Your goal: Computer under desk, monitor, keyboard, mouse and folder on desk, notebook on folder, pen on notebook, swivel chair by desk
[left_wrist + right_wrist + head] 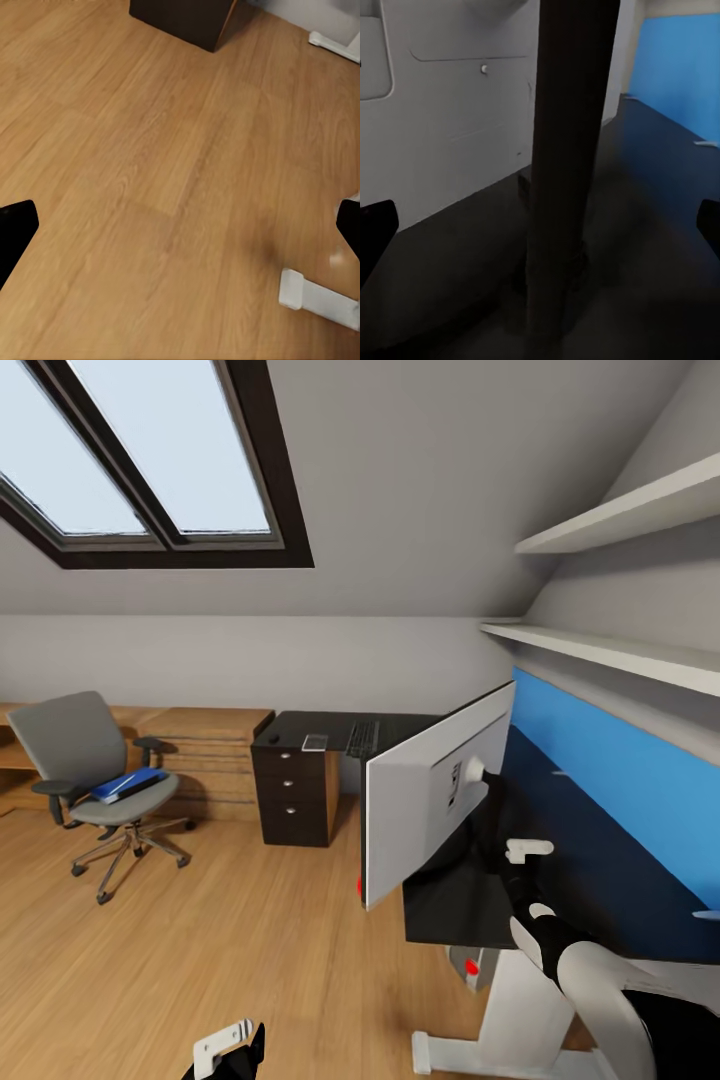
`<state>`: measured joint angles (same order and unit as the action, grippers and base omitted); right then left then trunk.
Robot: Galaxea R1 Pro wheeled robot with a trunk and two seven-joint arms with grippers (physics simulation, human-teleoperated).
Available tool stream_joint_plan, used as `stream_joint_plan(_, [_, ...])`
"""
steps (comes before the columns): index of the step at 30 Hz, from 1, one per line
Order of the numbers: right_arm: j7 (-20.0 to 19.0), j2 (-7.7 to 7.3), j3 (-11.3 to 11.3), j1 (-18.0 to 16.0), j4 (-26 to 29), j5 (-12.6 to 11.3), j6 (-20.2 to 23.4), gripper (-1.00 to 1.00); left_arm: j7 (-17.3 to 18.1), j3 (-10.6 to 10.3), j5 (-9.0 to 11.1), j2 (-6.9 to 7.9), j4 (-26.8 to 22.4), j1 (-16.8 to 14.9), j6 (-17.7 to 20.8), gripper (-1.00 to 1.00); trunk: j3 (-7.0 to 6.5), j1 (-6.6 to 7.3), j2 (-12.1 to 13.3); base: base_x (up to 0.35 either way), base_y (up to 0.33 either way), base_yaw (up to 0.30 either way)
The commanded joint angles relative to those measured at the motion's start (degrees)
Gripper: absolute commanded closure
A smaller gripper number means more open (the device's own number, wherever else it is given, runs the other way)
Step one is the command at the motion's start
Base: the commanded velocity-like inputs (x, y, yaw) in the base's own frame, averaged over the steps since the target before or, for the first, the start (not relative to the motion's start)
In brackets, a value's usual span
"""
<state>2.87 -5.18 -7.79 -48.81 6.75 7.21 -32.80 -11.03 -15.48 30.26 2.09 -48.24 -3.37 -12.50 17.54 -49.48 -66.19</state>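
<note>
1. The right gripper [540,217] stood wide open, its dark fingertips [375,225] at both edges of the right wrist view, with the monitor's thin black neck [562,165] upright between them and not touched by either.
2. The monitor [435,800] stood on the glossy black desk [600,890], its silver-grey back turned toward the robot; in the head view it sat at about 3 o'clock of centre, and the right arm [560,950] reached up behind it.
3. The left gripper [180,225] was also spread open and empty, hanging over bare wood floor [150,150]; the desk's white foot bar [319,300] lay nearby.
4. A red-lit computer [472,967] showed partly under the desk, beside the white pedestal leg [520,1010].
5. At 10 o'clock of the monitor, on a dark drawer cabinet [295,795], lay the keyboard [362,737] and a small grey notebook [315,742].
6. At 9 o'clock in the head view, well apart from the desk, stood the swivel chair [90,780] with the blue folder [128,784] on its seat.
</note>
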Motion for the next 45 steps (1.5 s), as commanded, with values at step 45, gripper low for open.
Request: stream_joint_plan(45, [0.3,-0.11,-0.4,-0.1,-0.1,0.6,-0.2,-1.0,-0.4,-0.6,0.3,0.1,1.2,-0.1,-0.4,-1.0,0.07,-0.03,0.0,0.099,-0.033,0.0])
